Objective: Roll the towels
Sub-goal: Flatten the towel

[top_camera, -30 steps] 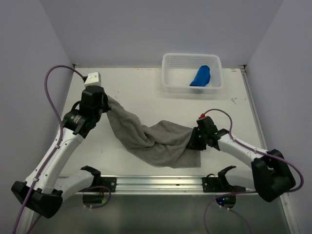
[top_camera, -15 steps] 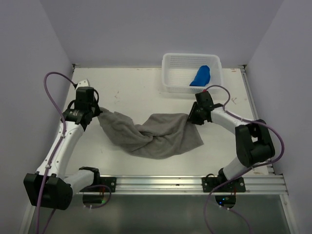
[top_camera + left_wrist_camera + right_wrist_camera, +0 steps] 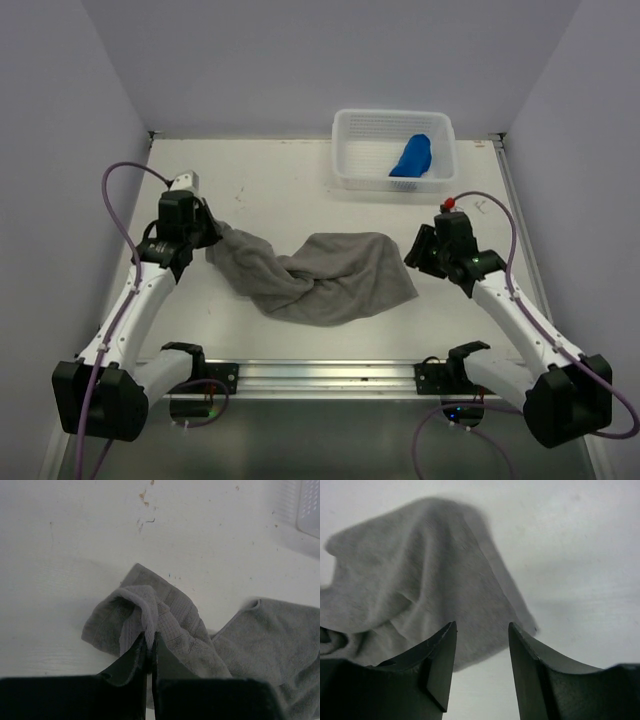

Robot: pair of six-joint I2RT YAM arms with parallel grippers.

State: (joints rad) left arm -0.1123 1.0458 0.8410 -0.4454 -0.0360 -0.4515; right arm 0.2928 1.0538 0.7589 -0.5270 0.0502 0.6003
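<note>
- White worktop (image 3: 300, 185), walled on three sides.
- The grey towel (image 3: 340, 275) lies mid-worktop, bunched and twisted at its centre.
- The basket (image 3: 348, 178), far right, holds the blue towel (image 3: 412, 156).
- The left tool (image 3: 149, 645) is clamped on the grey towel's left corner.
- The right tool (image 3: 482, 627) has its jaws apart and empty, beside the right edge.
- Risk: a one-sided pull drags the cloth and tightens the twist, giving a lumpy roll.

Matt grey cloth towel (image 3: 330, 275), ribbed hem

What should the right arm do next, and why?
Probably move the open right gripper onto the right edge of the grey towel and pinch it. The towel lies twisted and bunched in the middle, too crumpled to roll, and the left gripper is shut on its left corner, so a second grip could pull it flat.
</note>
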